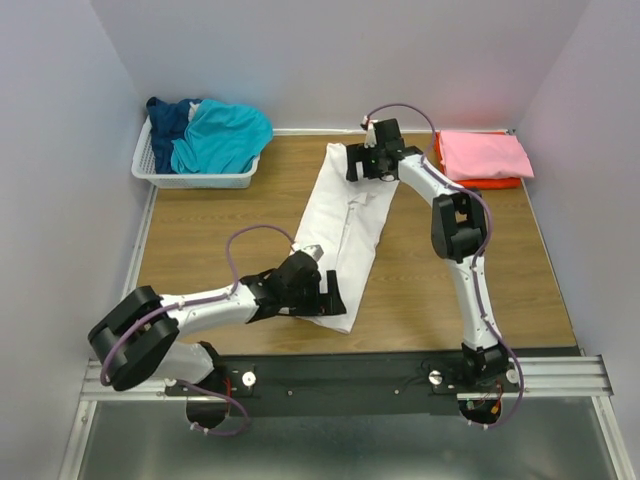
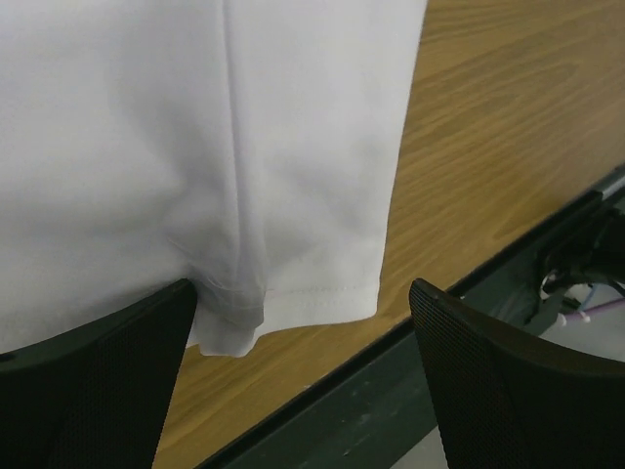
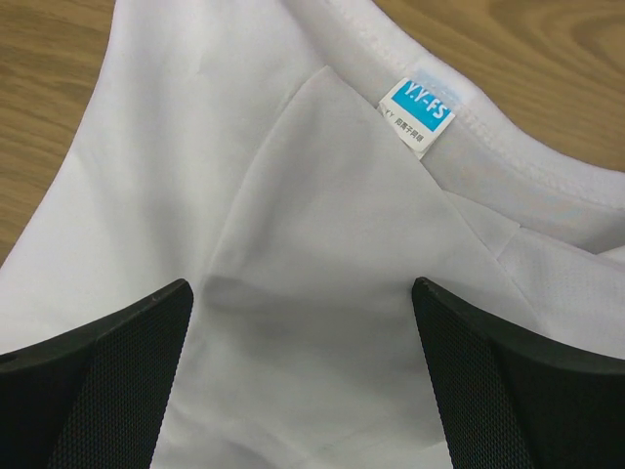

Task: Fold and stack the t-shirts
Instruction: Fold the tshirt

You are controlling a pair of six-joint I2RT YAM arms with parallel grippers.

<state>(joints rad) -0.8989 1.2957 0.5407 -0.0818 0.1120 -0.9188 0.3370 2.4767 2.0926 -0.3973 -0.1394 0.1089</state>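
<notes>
A white t-shirt (image 1: 340, 230) lies folded into a long strip down the middle of the table, collar at the far end. My left gripper (image 1: 322, 296) is open over its near hem (image 2: 293, 293), one finger resting on the cloth. My right gripper (image 1: 360, 160) is open above the collar end; the blue neck label (image 3: 420, 109) shows just ahead of its fingers. A pink t-shirt (image 1: 485, 155) lies folded on an orange one (image 1: 490, 182) at the far right. Teal (image 1: 225, 135) and navy (image 1: 168, 118) t-shirts are heaped in the basket.
A white slatted basket (image 1: 190, 178) stands at the far left corner. The black base rail (image 1: 400, 375) runs along the table's near edge, and it also shows in the left wrist view (image 2: 391, 391). Pale walls close in the table on three sides.
</notes>
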